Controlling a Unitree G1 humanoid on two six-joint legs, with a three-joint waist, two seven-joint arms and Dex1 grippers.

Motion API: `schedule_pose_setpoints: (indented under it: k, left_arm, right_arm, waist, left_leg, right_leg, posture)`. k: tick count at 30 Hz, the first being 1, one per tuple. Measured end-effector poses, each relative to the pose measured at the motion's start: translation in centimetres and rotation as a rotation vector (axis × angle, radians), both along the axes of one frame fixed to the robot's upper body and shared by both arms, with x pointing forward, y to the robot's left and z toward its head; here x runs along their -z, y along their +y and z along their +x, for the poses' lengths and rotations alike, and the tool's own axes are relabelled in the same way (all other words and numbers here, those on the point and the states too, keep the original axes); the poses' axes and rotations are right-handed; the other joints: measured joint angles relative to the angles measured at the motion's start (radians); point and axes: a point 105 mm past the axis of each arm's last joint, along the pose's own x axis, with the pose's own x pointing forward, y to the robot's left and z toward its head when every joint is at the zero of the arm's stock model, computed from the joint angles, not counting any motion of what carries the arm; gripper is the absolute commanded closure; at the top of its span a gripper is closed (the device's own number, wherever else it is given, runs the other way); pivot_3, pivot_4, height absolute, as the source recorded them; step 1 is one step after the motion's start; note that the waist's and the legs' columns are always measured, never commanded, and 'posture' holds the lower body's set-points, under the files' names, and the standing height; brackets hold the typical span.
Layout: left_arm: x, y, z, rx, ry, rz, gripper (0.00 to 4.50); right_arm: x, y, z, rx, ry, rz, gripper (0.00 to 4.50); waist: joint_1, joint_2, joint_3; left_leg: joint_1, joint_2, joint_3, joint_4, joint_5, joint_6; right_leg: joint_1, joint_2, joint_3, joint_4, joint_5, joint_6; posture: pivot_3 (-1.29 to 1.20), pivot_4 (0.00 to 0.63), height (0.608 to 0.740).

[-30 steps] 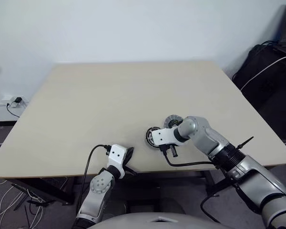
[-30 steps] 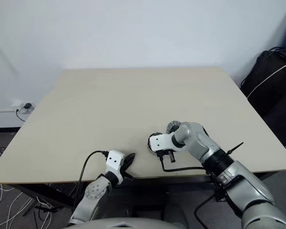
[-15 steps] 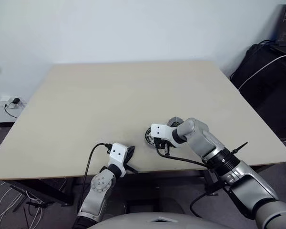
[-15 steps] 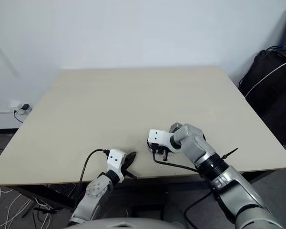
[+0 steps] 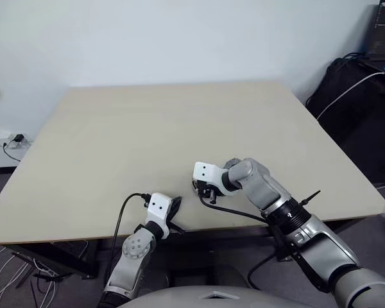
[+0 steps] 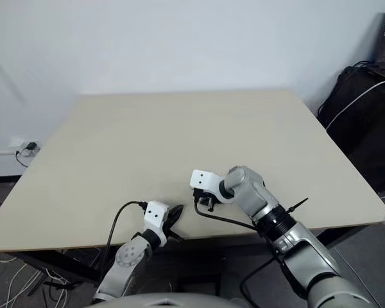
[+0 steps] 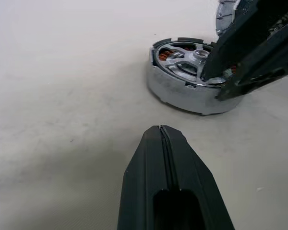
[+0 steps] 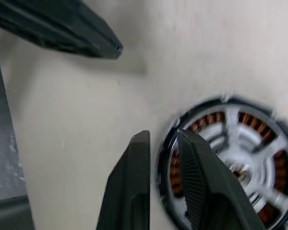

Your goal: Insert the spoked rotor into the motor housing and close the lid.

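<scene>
One motor housing (image 7: 192, 86) (one spoked rotor (image 8: 240, 148) inside), two pincers

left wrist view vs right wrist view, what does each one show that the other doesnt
Left wrist view: the motor housing from the side, with its silver outer wall standing on the table and the ribbed edge of the lid behind it.
Right wrist view: the housing's face from above, with the spoked rotor seated over the copper windings and the right claw slightly open astride the housing's rim.
Shared: the housing with the rotor in it, the table, the shut left claw pointing toward the housing, and the right claw at the rim.
</scene>
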Motion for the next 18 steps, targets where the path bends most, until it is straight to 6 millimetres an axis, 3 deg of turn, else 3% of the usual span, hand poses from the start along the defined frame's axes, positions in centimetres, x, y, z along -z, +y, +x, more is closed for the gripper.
schedule_pose_setpoints:
  k: [3, 7, 11, 15, 18]
  left_arm:
    - [0.0, 0.0, 0.0, 0.002, 0.000, 0.001, 4.50]
    - [-0.1, -0.1, 0.0, 0.011, -0.002, 0.000, 4.50]
    - [-0.1, -0.2, 0.0, 0.024, -0.002, -0.001, 4.50]
    - [0.0, -0.1, -0.1, 0.029, -0.002, 0.003, 4.50]
    - [-0.1, -0.2, 0.0, 0.035, -0.001, 0.005, 4.50]
  right_arm:
    - [-1.0, 0.2, 0.1, -0.013, -0.040, 0.019, 3.53]
    - [-3.5, 1.3, 1.1, 0.021, -0.155, 0.104, 4.44]
    - [-7.0, 1.7, 3.3, 0.150, -0.369, 0.218, 4.47]
    - [-9.5, -0.4, 5.7, 0.357, -0.547, 0.287, 4.47]
    - [-10.5, -3.8, 7.0, 0.542, -0.691, 0.273, 4.47]
  waist:
    - [0.003, 0.000, 0.000]
    - [0.004, 0.000, 0.000]
    - [0.008, 0.000, 0.000]
    - [0.012, 0.000, 0.000]
    - [0.017, 0.000, 0.000]
  left_leg:
    - [0.000, 0.000, 0.000, 0.000, -0.001, 0.001]
    - [-0.002, 0.000, 0.000, 0.000, 0.000, 0.000]
    - [-0.001, 0.000, 0.000, 0.000, 0.000, 0.000]
    - [-0.001, -0.001, 0.000, 0.000, 0.000, 0.000]
    - [-0.002, -0.001, 0.000, -0.001, 0.000, 0.001]
  right_leg:
    - [0.000, -0.001, 0.000, -0.001, 0.000, 0.000]
    - [0.000, 0.000, 0.000, 0.000, 0.000, 0.000]
    - [-0.001, 0.000, 0.000, 0.000, 0.000, 0.000]
    - [-0.001, -0.001, 0.000, -0.001, 0.000, 0.000]
    - [0.000, -0.001, 0.000, -0.001, 0.001, -0.001]
  posture:
    - [0.00, 0.000, 0.740]
    - [0.00, 0.000, 0.740]
    - [0.00, 0.000, 0.740]
    - [0.00, 0.000, 0.740]
    - [0.00, 0.000, 0.740]
